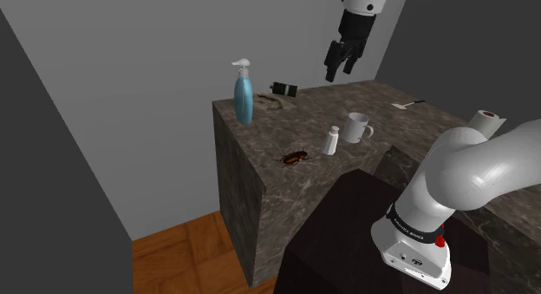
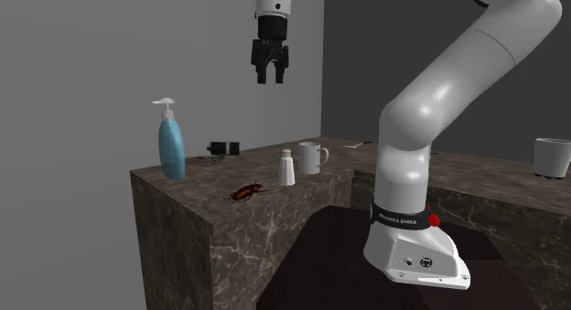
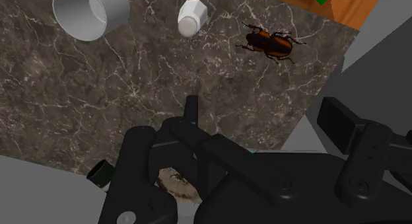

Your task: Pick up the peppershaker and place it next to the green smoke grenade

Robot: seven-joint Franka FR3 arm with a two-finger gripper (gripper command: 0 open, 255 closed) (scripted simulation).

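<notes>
Shoulder view: one white pepper shaker (image 1: 331, 141) stands upright on the dark marbled counter (image 1: 277, 132), just beside one white mug (image 1: 355, 127). One beetle (image 1: 296, 158) lies nearer the counter's edge. One blue dispenser (image 1: 244, 97) stands at the corner, with one dark grenade (image 1: 284, 88) behind it. The gripper (image 1: 340, 71) hangs high above, fingers apart and empty. Walls are grey and the floor (image 1: 182, 249) is wood.

Second exterior view: open air separates the gripper (image 2: 271, 78) from the counter.

Wrist view: the pepper shaker (image 3: 191, 16) sits between the mug (image 3: 89, 11) and the beetle (image 3: 271, 43).

Mug (image 3: 86, 14) cut by the wrist view's edge, smoke grenade (image 3: 99, 174) mostly hidden behind the hand (image 3: 263, 110).
</notes>
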